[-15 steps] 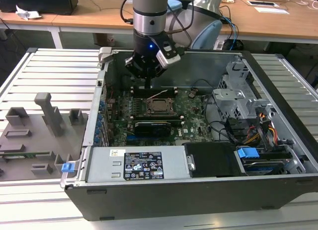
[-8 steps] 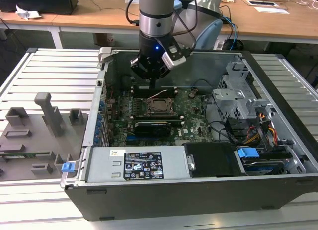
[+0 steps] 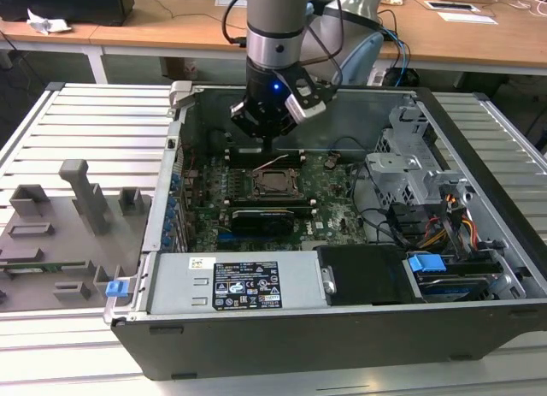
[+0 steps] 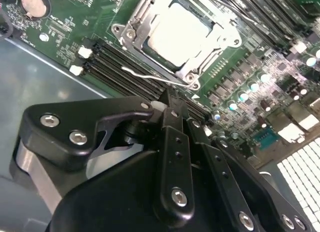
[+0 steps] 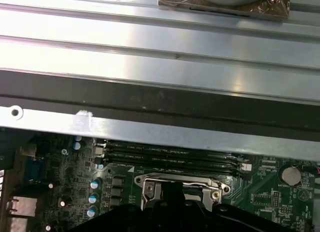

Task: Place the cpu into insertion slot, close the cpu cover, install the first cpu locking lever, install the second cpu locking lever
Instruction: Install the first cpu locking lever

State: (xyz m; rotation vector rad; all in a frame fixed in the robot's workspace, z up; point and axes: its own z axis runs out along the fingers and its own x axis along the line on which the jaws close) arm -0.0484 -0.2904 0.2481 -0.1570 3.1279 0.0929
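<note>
The cpu lies flat in the insertion slot, its pale metal top showing through the square opening. The cpu cover is folded down over it. A thin wire locking lever runs along the socket's edge on the gripper's side. My gripper hangs just above that edge, with its fingers drawn together and their tips close to the lever. Whether they touch it I cannot tell. In the exterior view the gripper points down at the socket's far side. The first wrist view shows the socket frame past the gripper's dark body.
Black memory slots lie beside the socket and a coin battery sits further off. Inside the open case are a power supply, a black card, a drive cage and cables. A grey fixture stands outside, on the exterior view's left.
</note>
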